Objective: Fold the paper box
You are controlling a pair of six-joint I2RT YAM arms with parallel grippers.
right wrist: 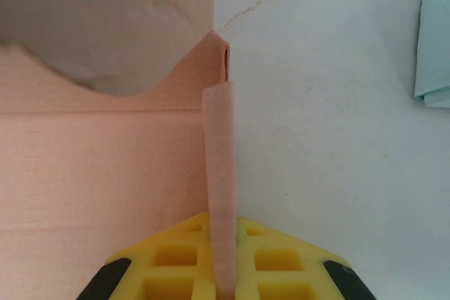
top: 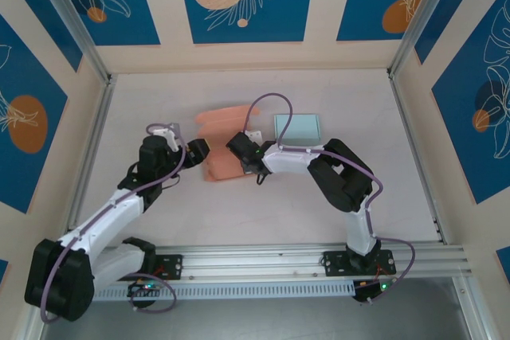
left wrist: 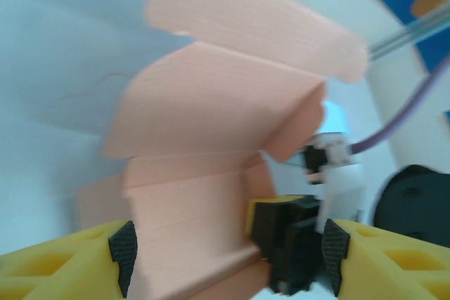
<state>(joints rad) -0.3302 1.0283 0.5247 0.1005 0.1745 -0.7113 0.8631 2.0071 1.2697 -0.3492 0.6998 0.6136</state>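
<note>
The pink paper box (top: 221, 123) lies part-folded at mid-table, with its flaps standing up. In the left wrist view the paper box (left wrist: 211, 124) rises as creased panels with rounded flaps. My right gripper (top: 239, 152) is shut on one upright side wall of the paper box (right wrist: 219, 152), and the thin pink wall runs straight between the fingers of the right gripper (right wrist: 223, 233). My left gripper (top: 199, 151) is at the box's left side. Its yellow fingers are spread wide, with nothing between them, and the box and the right gripper are beyond them.
A light blue folded box (top: 297, 127) sits just right of the pink one, and its edge shows as the light blue box (right wrist: 436, 33) in the right wrist view. Patterned walls enclose the white table (top: 263, 212), with an aluminium rail (top: 319, 260) along the near edge.
</note>
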